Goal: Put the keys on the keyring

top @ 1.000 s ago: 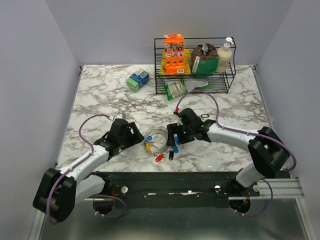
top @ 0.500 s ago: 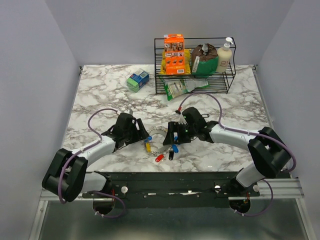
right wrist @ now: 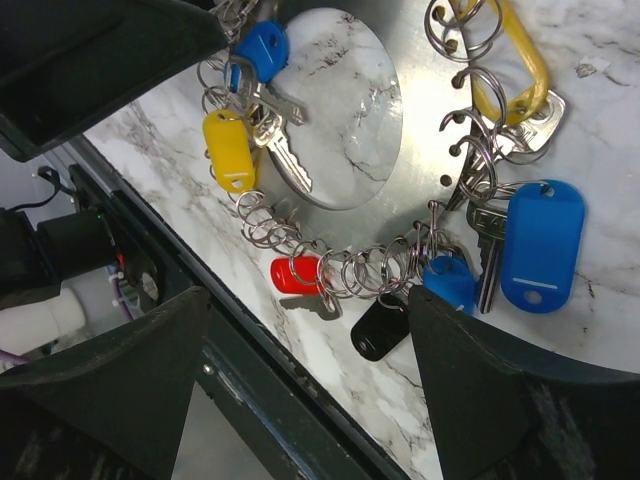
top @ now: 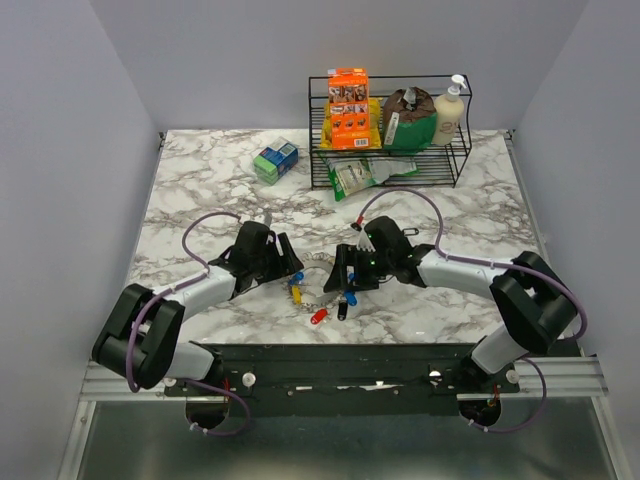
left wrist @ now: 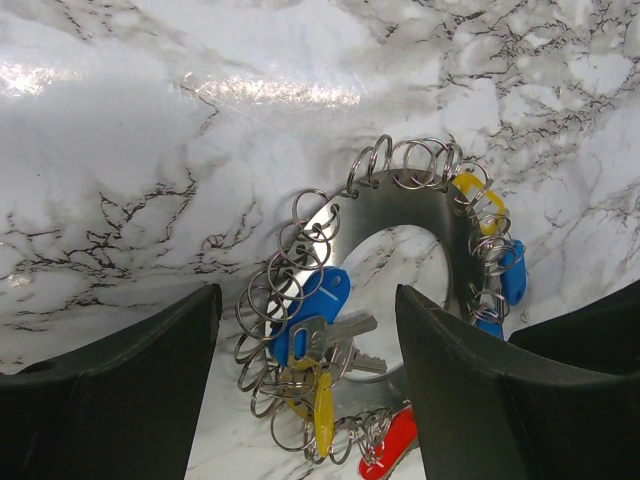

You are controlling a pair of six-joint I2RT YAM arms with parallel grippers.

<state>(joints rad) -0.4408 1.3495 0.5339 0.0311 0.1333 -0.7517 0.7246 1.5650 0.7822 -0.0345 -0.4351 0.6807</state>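
pale grey walls (top: 60,120), marble-patterned table (top: 200,190), black wire rack (top: 432,168)

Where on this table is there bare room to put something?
Bare marble tabletop lies left of the green and blue box, and at right in front of the black wire rack. The middle is crowded: left tool and right tool flank the silvery keyring and its coloured-headed keys.

Keyring (left wrist: 395,195) on table (top: 200,190), rack (top: 390,150) behind (keys (left wrist: 312,305) attached)

Arms (top: 200,290) inward, left fingers (left wrist: 110,400) apart, right fingers (right wrist: 100,390) apart
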